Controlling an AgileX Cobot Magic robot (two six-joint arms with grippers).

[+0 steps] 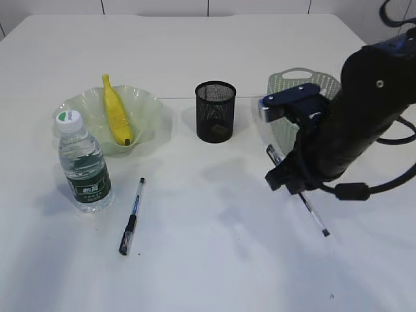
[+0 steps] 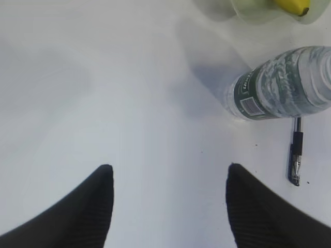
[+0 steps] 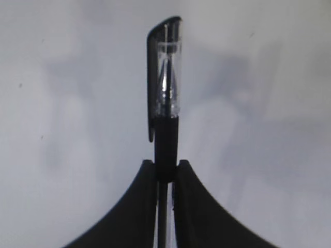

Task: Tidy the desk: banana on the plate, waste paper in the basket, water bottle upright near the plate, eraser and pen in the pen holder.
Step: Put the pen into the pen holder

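Working the pen step: the right end effector (image 3: pixel 165 173) is clamping a clear-barrelled black-capped pen (image 3: pixel 164 93) just above the white tabletop (image 1: pixel 214 260). Next it's needing a carry over the black mesh pen holder (image 1: pixel 215 110), tip down.

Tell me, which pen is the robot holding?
The pen on the right, pinched in the right tool. The other pen lies untouched beside the water bottle.

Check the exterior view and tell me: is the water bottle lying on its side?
No, the water bottle stands upright on the table, cap up, beside the plate that holds the banana.
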